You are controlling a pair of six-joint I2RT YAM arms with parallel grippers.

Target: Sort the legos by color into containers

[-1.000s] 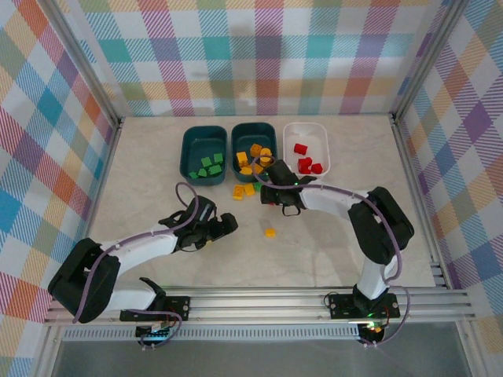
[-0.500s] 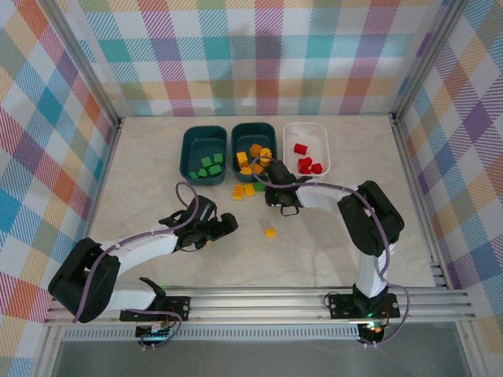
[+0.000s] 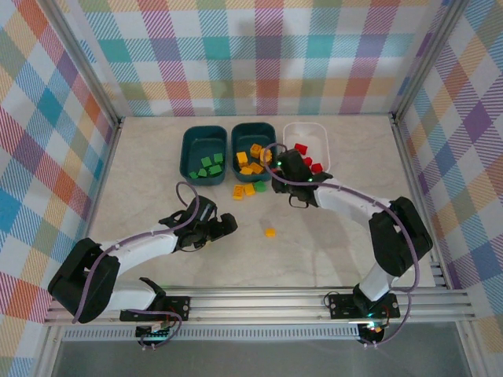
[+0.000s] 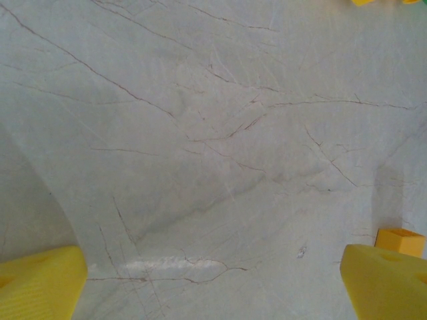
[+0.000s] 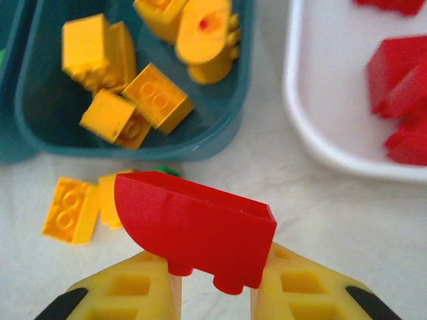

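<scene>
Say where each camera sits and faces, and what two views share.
Top external: above and behind the bases, looking down on the table, left pincer and right pincer.
Left wrist: low over bare table, facing down; left pincer open, a yellow brick beside one finger.
Right wrist: looking down at the middle teal bin and white bin; right pincer shut on a red brick.
Shared: top and right wrist both show that teal bin.

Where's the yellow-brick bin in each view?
Top external: yellow-brick bin upper centre.
Right wrist: upper left, beyond the gripped red brick.
Shared landmark: white bin, immediately to its right in both.
</scene>
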